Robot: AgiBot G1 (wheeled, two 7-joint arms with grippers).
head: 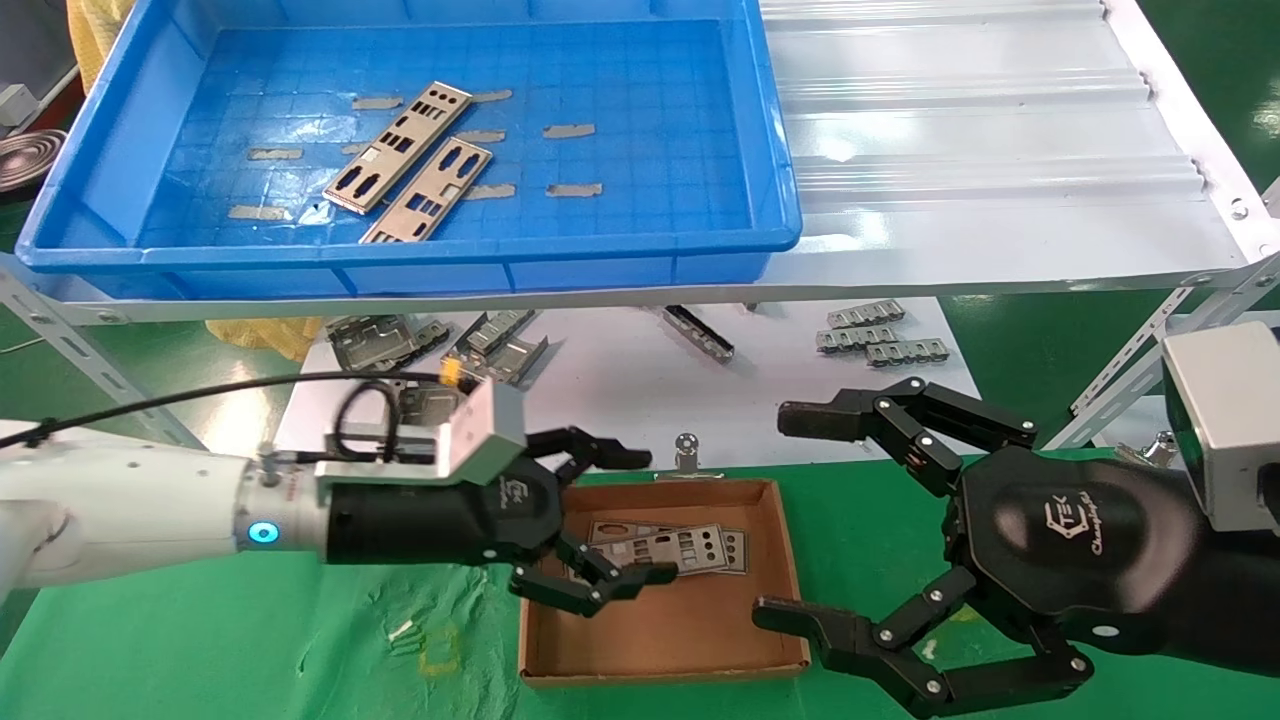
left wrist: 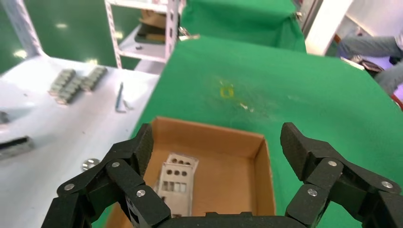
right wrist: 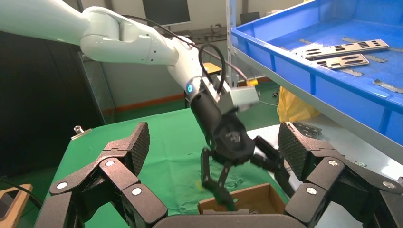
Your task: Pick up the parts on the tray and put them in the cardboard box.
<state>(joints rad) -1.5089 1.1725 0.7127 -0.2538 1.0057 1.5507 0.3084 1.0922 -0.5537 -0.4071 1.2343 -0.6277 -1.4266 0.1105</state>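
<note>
Nearest to us, the right gripper (head: 800, 520) hung just right of the cardboard box (head: 770, 560), its black fingers spread wide and holding nothing. The left gripper (head: 630, 515) reached in from the left over the box's left half, its fingers also spread apart and empty, one fingertip high over the box floor. The small brown box sat on a green cloth (head: 250, 640), and inside it lay two punched metal plates (head: 670, 547), overlapping, flat on the floor toward the far left side, apart from the fingers above them. Just beyond the box, a white table (head: 620, 390) carried bent grey brackets (head: 500, 350) on the left and small notched strips (head: 880, 335) on the right. Farther back and higher, the blue tray (head: 770, 130) rested on a white corrugated sheet (head: 980, 130). Two more plates (head: 410, 160) lay side by side and touching on the tray's gridded floor, left of centre, both angled diagonally, with bits of tape (head: 568, 131) scattered around them.
</note>
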